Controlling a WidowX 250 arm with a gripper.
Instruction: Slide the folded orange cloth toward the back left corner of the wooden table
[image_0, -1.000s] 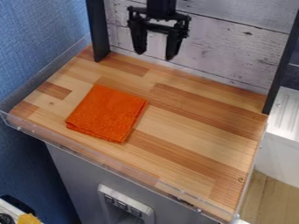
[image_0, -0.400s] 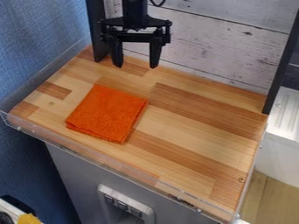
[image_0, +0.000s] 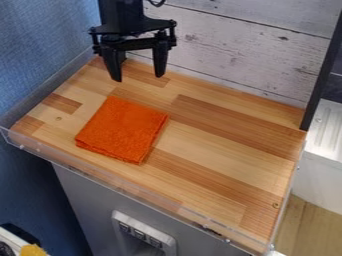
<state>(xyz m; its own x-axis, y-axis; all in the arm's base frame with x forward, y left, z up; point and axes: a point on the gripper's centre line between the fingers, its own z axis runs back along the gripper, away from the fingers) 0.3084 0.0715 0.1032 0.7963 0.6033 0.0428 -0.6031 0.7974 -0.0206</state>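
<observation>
The black gripper (image_0: 138, 78) hangs near the back left of the wooden surface, its two fingers spread apart and pointing down, nothing between them. In front of and below it in the view lies a folded orange cloth (image_0: 122, 129), flat on the left half of the wooden counter (image_0: 220, 145). Gripper and cloth are apart.
A clear low rim (image_0: 120, 189) runs along the counter's front edge. Behind stands a whitewashed plank wall (image_0: 254, 55), with a dark post (image_0: 323, 75) at the right. A blue wall (image_0: 40, 50) borders the left, and a white unit (image_0: 324, 150) stands at the right.
The gripper has moved left along the back of the counter and somewhat lower in the view. The orange cloth lies unchanged.
</observation>
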